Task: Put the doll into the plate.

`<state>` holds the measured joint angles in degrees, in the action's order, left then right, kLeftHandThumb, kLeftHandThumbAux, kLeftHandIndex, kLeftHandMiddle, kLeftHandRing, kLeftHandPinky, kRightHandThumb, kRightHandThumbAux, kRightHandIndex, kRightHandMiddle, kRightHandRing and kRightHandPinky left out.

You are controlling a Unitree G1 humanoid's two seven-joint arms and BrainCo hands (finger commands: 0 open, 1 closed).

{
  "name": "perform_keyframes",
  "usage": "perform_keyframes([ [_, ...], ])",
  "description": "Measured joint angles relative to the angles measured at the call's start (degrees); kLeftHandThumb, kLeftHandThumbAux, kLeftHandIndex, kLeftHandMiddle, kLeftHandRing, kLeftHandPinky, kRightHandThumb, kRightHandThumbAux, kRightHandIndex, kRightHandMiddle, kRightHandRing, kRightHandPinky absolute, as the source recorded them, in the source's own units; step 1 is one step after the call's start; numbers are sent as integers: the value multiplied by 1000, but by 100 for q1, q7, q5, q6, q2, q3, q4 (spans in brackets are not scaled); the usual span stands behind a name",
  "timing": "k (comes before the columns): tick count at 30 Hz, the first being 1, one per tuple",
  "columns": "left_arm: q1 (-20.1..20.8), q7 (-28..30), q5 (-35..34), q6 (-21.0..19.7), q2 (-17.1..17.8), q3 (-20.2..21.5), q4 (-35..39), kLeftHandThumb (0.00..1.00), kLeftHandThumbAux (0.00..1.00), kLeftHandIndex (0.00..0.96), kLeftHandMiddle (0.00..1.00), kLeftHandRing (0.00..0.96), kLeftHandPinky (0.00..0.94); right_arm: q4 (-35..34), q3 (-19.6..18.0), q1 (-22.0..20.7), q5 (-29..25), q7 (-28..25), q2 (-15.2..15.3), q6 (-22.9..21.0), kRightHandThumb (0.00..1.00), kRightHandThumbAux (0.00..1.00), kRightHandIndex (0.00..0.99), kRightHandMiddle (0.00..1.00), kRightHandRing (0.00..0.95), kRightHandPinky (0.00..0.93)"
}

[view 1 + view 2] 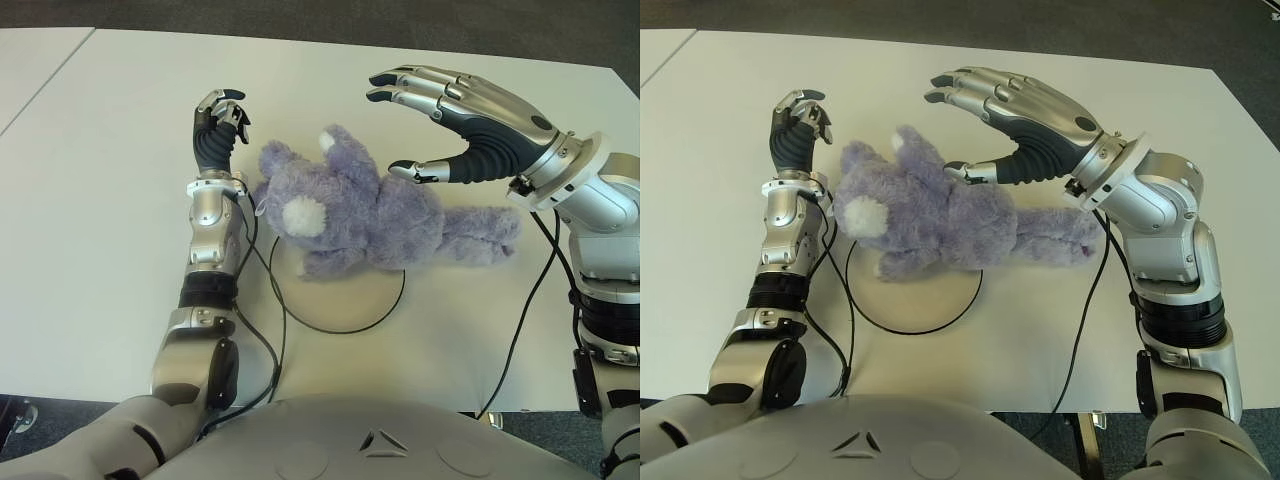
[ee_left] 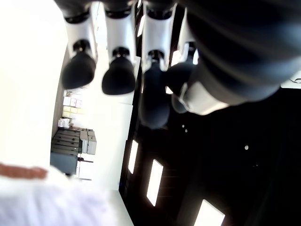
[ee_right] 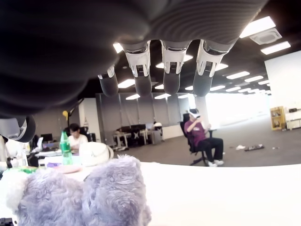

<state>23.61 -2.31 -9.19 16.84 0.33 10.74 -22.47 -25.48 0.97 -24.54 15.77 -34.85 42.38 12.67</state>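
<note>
Purple teddy bear (image 1: 370, 210) lies half across the plate (image 1: 345, 300), legs hanging over its rim; right hand (image 1: 440, 110) spread open above it holding nothing, left hand (image 1: 218, 125) curled empty beside its head, so any nudge could drag it off.

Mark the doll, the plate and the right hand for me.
doll (image 1: 385, 215), left eye view, on its purple torso.
plate (image 1: 345, 300), left eye view, on the bare part in front of the doll.
right hand (image 1: 400, 125), left eye view, midway between thumb and fingers.
</note>
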Motion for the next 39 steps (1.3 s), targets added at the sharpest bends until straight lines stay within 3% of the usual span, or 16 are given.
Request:
perform_keyframes([
  [39,1,2,2,2,3,17,0,718,698,446,801,794,768,0,9,-10,12,0,-4,-2,372,237,0,0,0,40],
])
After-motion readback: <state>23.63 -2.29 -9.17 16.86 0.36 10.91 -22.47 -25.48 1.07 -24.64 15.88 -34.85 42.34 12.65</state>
